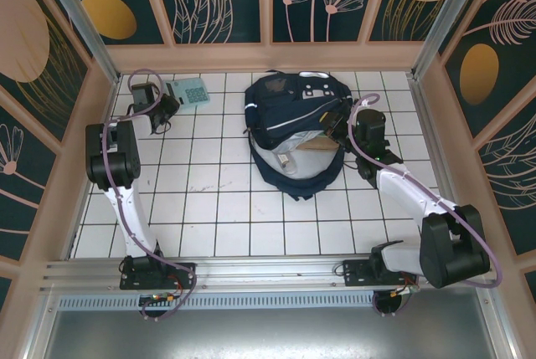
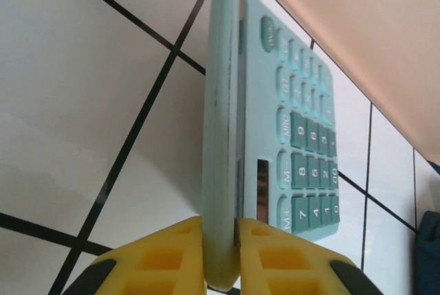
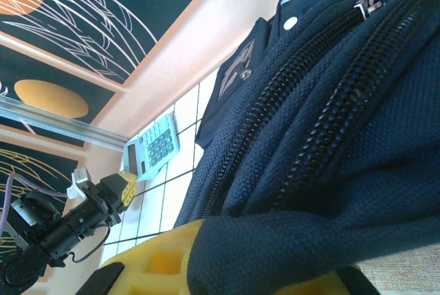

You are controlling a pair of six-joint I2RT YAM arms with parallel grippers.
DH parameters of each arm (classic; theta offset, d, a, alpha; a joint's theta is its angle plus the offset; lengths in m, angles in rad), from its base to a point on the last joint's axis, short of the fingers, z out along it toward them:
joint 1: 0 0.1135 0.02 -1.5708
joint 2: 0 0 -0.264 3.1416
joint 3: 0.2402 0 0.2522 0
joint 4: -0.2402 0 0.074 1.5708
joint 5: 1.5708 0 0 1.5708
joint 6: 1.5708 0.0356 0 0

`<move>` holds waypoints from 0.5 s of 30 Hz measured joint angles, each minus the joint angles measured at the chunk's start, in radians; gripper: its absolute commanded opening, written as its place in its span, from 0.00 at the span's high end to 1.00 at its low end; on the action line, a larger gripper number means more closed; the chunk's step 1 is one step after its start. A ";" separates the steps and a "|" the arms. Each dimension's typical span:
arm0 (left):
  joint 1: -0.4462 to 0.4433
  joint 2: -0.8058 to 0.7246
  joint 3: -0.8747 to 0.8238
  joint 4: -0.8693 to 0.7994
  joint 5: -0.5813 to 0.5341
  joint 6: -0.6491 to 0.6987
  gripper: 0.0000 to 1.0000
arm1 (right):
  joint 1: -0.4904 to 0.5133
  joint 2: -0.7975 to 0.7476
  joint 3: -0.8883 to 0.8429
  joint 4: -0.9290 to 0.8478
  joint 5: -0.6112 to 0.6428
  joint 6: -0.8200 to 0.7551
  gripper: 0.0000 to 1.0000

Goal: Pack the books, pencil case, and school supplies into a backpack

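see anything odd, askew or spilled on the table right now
Nothing looks spilled or damaged. The calculator lies at an angle to the tile lines near the back wall, pinched at one edge by the left gripper. The backpack lies slumped, with a fold of its fabric bunched in the right gripper.

The big blue backpack (image 3: 330, 144) is very close and takes up most of the right side. Two long black zippers (image 3: 295, 82) run across it. At the bottom is the right gripper (image 3: 234, 276). A fold of the backpack is pinched between its yellow fingers (image 3: 151, 260). Off to the left, the teal calculator (image 3: 152, 149) lies on the white tile floor (image 3: 161, 205) by the far wall (image 3: 220, 40). The left gripper (image 3: 126, 186) has its yellow tips at the calculator's near edge.
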 measured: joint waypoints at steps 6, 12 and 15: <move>0.003 -0.012 -0.021 0.025 0.034 -0.018 0.83 | 0.000 0.001 0.000 0.001 -0.002 0.000 1.00; 0.003 -0.090 -0.138 0.077 0.093 -0.076 0.83 | 0.000 0.001 0.000 0.001 -0.002 0.000 1.00; -0.001 -0.157 -0.225 0.120 0.114 -0.113 0.82 | 0.000 0.001 0.000 0.001 -0.002 0.000 1.00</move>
